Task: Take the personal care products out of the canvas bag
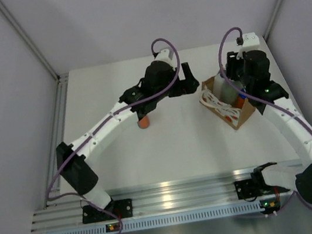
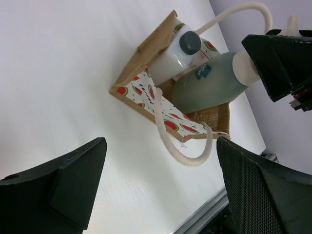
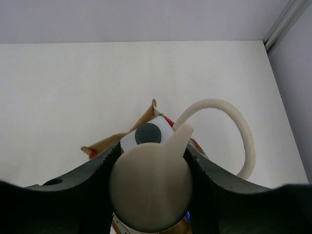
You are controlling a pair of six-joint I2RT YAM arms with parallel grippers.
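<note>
Apparently light and slick, grey-green plastic bottle (image 2: 209, 87) held at beige cap (image 3: 148, 195) by closed right gripper (image 3: 151, 170) jaws; left gripper (image 2: 161, 146) jaws open, empty.

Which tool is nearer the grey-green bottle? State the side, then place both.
Right. The right tool is shut on the grey-green bottle in the canvas bag; the left tool hangs open to the bag's left, apart.

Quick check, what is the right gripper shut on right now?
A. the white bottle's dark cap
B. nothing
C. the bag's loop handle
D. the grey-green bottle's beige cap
D: the right gripper pinches the beige cap of the grey-green bottle, whose body lies in the canvas bag.
</note>
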